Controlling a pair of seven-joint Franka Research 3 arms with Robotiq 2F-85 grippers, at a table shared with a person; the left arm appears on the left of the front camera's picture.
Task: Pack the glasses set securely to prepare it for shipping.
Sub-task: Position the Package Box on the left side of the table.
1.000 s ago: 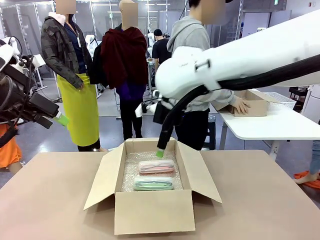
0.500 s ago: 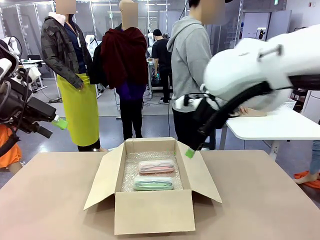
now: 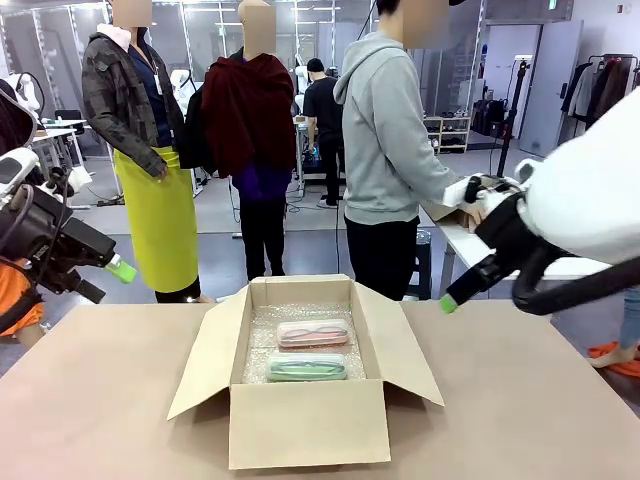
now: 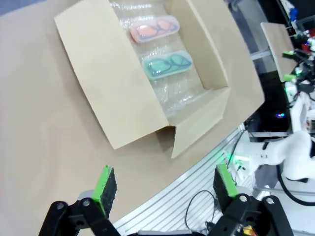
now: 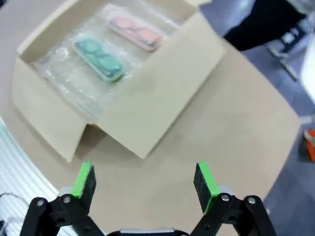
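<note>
Cardboard box (image 3: 306,420), brown and open-topped, sits mid-table with its flaps spread, lined with clear bubble wrap (image 3: 262,340). Inside lie the pale pink translucent glasses case (image 3: 312,333) and pale green one (image 3: 307,367), side by side. My left gripper (image 4: 165,184) and right gripper (image 5: 143,181) hang above the table, fingers apart, empty. A person in a grey hoodie (image 3: 390,130) stands beyond.

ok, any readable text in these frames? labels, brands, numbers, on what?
None readable.
Box: plain cardboard, no print or label on the faces in view.
Pink case and green case: no lettering visible.
Green ceiling sign, far background: too small to read.
</note>
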